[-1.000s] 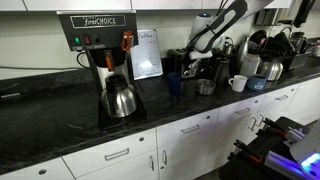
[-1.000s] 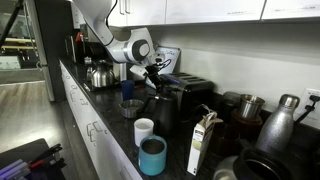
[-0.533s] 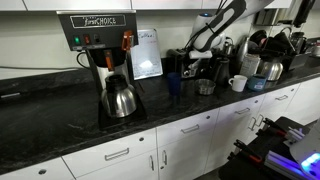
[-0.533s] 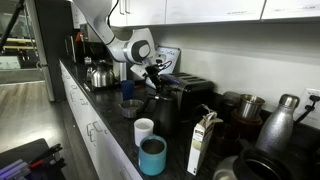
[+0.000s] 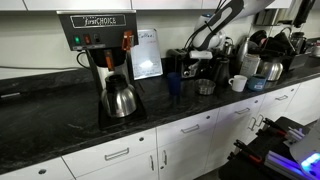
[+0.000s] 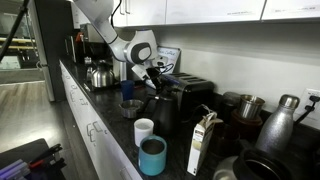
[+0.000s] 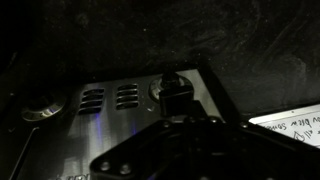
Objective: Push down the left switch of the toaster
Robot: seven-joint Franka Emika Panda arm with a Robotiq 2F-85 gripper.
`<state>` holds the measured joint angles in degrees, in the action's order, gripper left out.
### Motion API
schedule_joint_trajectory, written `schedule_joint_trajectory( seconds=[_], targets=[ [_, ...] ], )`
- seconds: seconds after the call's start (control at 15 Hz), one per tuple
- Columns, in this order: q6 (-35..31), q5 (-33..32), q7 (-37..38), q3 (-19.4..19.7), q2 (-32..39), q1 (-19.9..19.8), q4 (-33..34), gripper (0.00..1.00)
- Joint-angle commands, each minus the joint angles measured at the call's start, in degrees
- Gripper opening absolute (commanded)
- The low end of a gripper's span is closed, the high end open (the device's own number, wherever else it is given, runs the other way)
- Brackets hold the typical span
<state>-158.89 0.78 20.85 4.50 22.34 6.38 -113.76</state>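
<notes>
The toaster [image 6: 186, 96] stands on the worktop [image 5: 60, 125], well apart from the coffee brewer [image 5: 103, 60]. The fingers [image 6: 153, 72] sit at its brewer-facing end; they are pressed together

Long black speckled worktop [image 5: 60, 118] shows in both exterior views. Under the worktop: white base cabs [image 5: 90, 165] w/ slim bar handles [image 5: 117, 154]. Behind the worktop: plain pale wall [image 5: 30, 45]. Above the worktop: white upper cabs [image 6: 215, 9]. Alongside the worktop: brownish floor [image 6: 30, 115], prob. wood-look, too blurry to be sure. Past the worktop's far end: bright opening [image 6: 18, 40]. Light is even, w/ soft glare on the worktop.
</notes>
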Motion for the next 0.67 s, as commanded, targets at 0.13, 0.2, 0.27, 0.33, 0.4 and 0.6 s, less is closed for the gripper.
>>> schedule_joint_trajectory(
  seconds=[0.13, 0.2, 0.27, 0.33, 0.4, 0.6],
  targets=[
    [-0.31, 3.69, -7.0, -2.99, -0.2, -3.22, -1.61, 0.0],
    [-0.36, 4.22, -8.18, -3.46, -0.62, -3.6, -1.8, 0.0],
    [-0.57, 4.71, -9.41, -3.9, -1.11, -4.03, -2.07, 0.0],
    [-0.64, 5.4, -10.42, -4.39, -1.54, -4.45, -2.26, 0.0],
    [-0.77, 5.94, -11.28, -4.8, -1.9, -4.83, -2.47, 0.0],
    [-1.25, 6.67, -13.43, -5.36, -2.79, -5.65, -3.44, 0.0]
  ],
)
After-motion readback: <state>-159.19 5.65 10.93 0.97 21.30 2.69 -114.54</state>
